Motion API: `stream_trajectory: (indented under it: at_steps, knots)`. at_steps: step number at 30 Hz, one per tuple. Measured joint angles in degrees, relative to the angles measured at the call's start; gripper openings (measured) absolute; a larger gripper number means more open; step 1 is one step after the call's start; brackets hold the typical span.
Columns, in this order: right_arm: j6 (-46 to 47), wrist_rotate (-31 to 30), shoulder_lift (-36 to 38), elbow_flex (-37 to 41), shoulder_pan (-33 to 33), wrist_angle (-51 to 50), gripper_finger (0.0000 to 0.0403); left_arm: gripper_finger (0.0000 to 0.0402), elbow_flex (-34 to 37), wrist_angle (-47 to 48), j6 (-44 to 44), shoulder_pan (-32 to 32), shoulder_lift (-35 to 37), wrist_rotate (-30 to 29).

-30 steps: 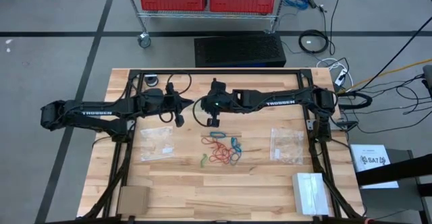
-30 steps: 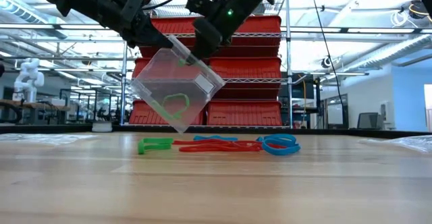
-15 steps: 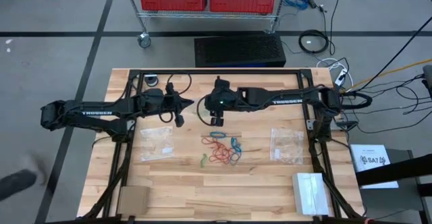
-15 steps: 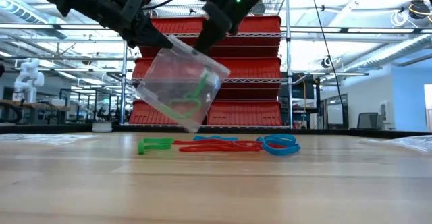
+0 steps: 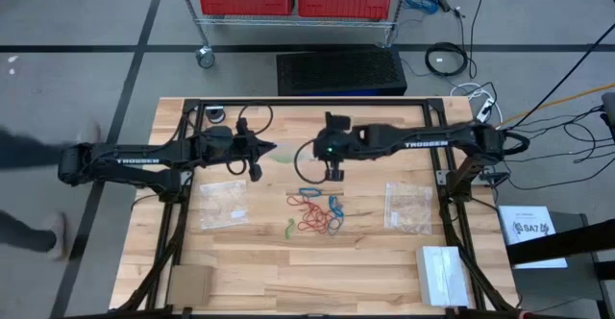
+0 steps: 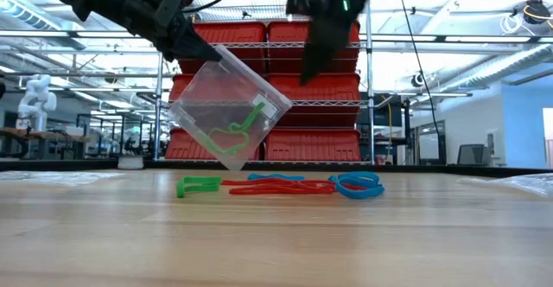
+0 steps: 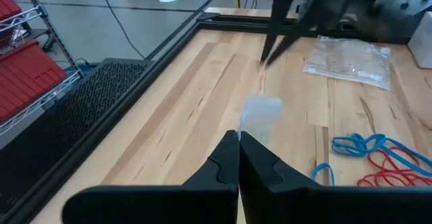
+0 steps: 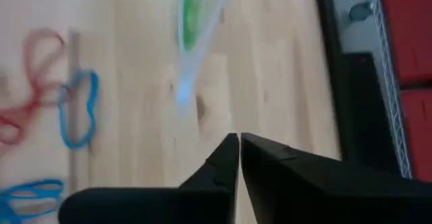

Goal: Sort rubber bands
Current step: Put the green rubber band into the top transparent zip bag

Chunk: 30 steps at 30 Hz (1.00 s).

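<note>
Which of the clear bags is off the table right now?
The clear bag with green rubber bands inside, gripped by the left gripper above the table. The other two bags lie flat on the wood either side of the loose pile.

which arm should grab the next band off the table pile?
Right. The left gripper is shut on the clear bag with green bands inside, held above the table. The right gripper holds nothing and hangs nearly above the rubber bands.

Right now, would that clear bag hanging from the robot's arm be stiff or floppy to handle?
Probably floppy: the clear bag dangles tilted from one pinched corner in the left gripper. Likely very light, thin film holding only green rubber bands. It may sway if nudged.
</note>
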State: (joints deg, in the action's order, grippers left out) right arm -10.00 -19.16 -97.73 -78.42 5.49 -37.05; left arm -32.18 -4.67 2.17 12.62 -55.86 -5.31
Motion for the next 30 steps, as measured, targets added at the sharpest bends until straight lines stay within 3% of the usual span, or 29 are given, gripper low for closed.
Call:
stream_trajectory:
  at_steps: [7, 11, 14, 21, 26, 30]
  knots:
    - [2.41, 2.24, 4.05, 21.79, -2.09, 28.92, 0.0001, 0.0000, 0.00, -1.51, -0.21, 0.00, -0.29, 0.73]
    - [4.88, 15.75, 8.30, 31.37, -2.21, 46.05, 0.0001, 0.0000, -0.02, -2.92, 0.13, 0.00, -0.81, 1.95]
    - [8.55, 26.31, 8.42, 32.72, -3.86, 54.21, 0.0001, 0.0000, -0.02, -2.93, 0.17, 0.04, -1.14, 2.15]
    - [7.29, 28.02, -2.41, 23.81, -10.76, 51.35, 0.0024, 0.0000, -0.02, -3.25, 0.16, 0.04, -4.62, 2.16]
    - [2.15, 21.79, -12.24, 13.73, -13.97, 38.13, 0.0078, 0.0000, -0.02, -5.10, -0.22, 0.04, -7.92, 2.17]
    - [1.54, 20.55, -17.36, 6.33, -14.51, 32.90, 0.0128, 0.0000, -0.02, -6.96, -0.35, 0.04, -8.76, 2.16]
